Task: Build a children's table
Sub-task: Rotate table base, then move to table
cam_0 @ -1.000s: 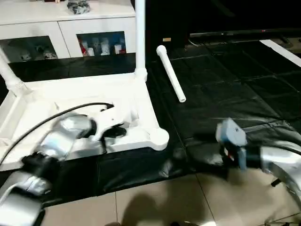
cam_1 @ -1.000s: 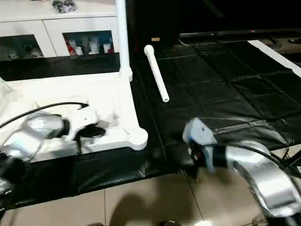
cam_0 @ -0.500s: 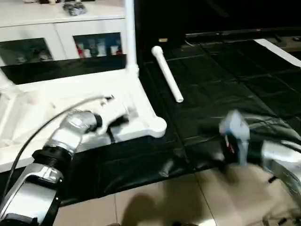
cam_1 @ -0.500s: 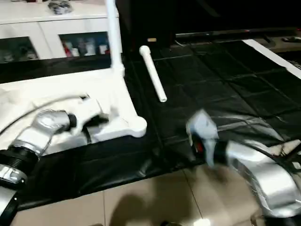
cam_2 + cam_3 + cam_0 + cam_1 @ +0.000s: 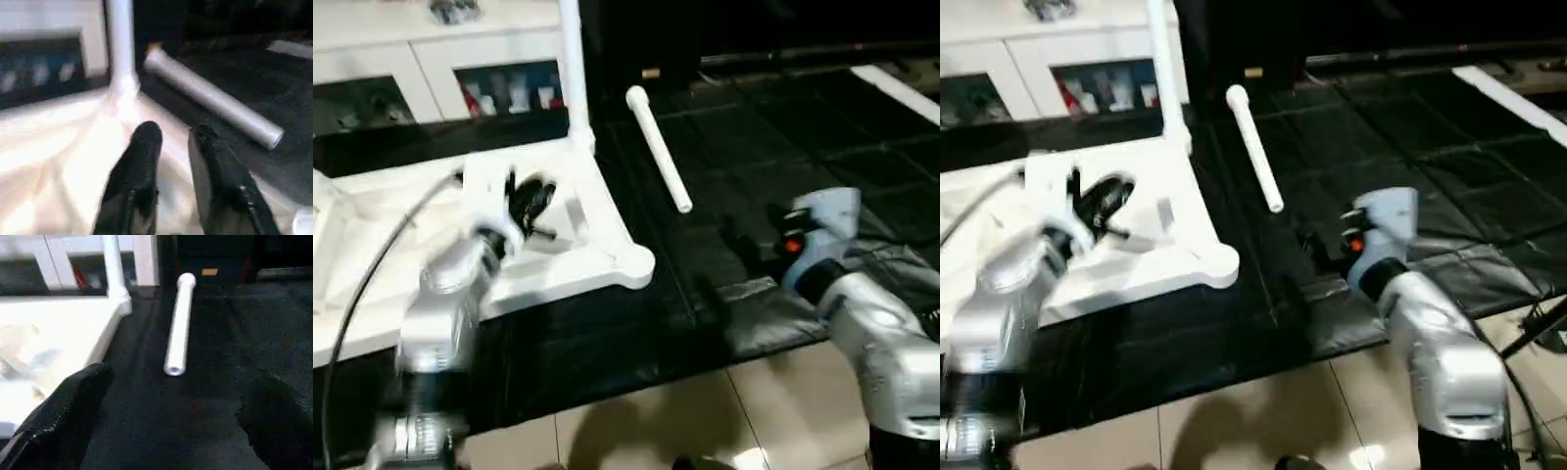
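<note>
The children's table top (image 5: pixel 607 211) lies upside down on the black mat, its ribbed underside facing up. One white leg (image 5: pixel 571 69) stands upright in the far right corner socket. A loose leg (image 5: pixel 658 162) lies on the mat to the right of the top. My left gripper (image 5: pixel 173 134) hovers over the top's underside near the standing leg (image 5: pixel 120 49), its black fingers (image 5: pixel 144 147) a little apart with nothing between them. Low over the mat, my right gripper (image 5: pixel 181 387) stands wide open and empty, pointing at the open end of the loose leg (image 5: pixel 178 328).
A white cabinet (image 5: pixel 431 59) with glass doors stands behind the top. The black mat (image 5: pixel 783 147) covers the floor to the right, and bare tiles (image 5: pixel 656 421) lie in front. The top's near right corner socket (image 5: pixel 634 264) juts toward the mat's front edge.
My left gripper has lifted from the top's near rim toward its middle, and its fingers have parted. The right arm has reached forward toward the loose leg.
</note>
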